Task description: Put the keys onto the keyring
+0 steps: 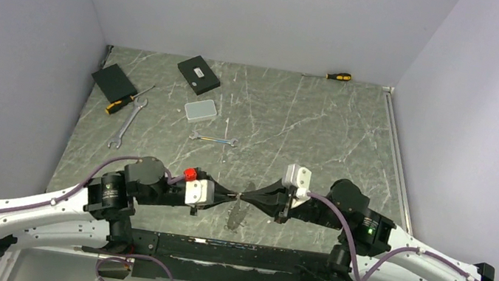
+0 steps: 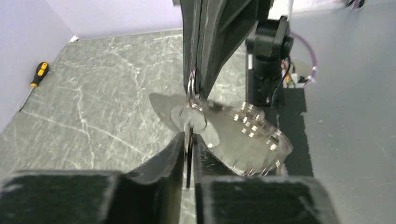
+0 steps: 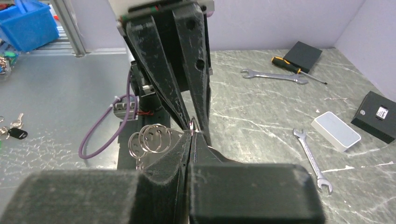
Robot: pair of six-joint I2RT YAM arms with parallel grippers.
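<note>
My two grippers meet tip to tip above the table's near edge. The left gripper (image 1: 233, 197) (image 2: 188, 136) is slightly open, with a thin silvery keyring between its fingertips. From the opposite side the right gripper (image 1: 246, 197) (image 3: 191, 132) is shut on the same keyring (image 2: 191, 88) (image 3: 192, 124). Keys lie on the grey surface beyond the table.
A clear plate (image 1: 236, 218) (image 2: 252, 137) carrying several rings (image 3: 150, 137) hangs from the keyring between the grippers. Two wrenches (image 1: 127, 123) (image 1: 213, 139), two screwdrivers (image 1: 125, 102) (image 1: 338, 76), two black boxes (image 1: 114, 81) (image 1: 198, 74) and a white box (image 1: 201, 109) lie farther back.
</note>
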